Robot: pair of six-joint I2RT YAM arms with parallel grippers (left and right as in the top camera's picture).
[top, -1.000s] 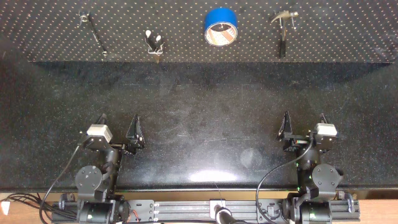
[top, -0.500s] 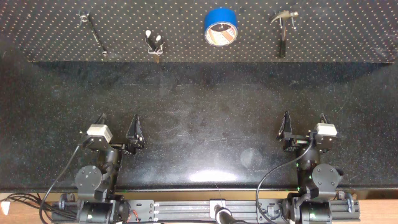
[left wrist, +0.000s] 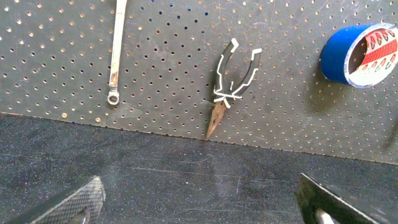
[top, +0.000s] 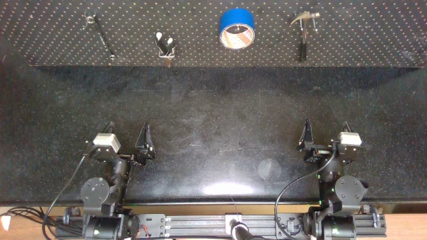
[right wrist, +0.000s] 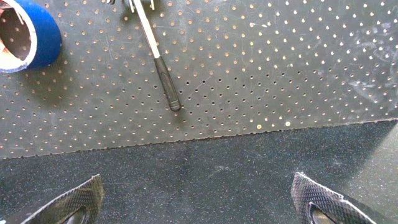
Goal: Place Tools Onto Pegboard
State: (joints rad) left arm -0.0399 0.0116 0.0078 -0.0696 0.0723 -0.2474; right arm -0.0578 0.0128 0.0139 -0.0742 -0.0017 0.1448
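Left gripper (top: 127,137): stands spread wide, grips nothing, sits low over the black worktop (top: 220,113) close to its own base. Straight ahead of the jaws, well apart from them across the worktop — needle-nose pliers (left wrist: 221,98), black handles edged in white, hung on the pegboard (left wrist: 168,50) nose down, handles splayed upward, tip near the board's lower edge. Off toward the left finger's side of the pliers: a combination wrench (left wrist: 116,50), hangs by its upper end, ring end down. Off toward the right finger's side: a roll of blue tape (left wrist: 339,59), sits on the board with its hollow core facing out.

Right gripper (top: 325,133): likewise spread wide, clamps nothing, sits low over the worktop near its base. Ahead of the jaws and well apart, nearer the left finger's line than the right's: a hammer (right wrist: 165,81), hangs head up on the pegboard, black grip pointing down and a little askew. Farther out past that left finger: the blue tape roll, only partly in sight.

Seen from above, along the pegboard from the left arm's side to the right's: wrench, pliers, tape, hammer — all four up on the board, each apart from the next, wrench tilted.
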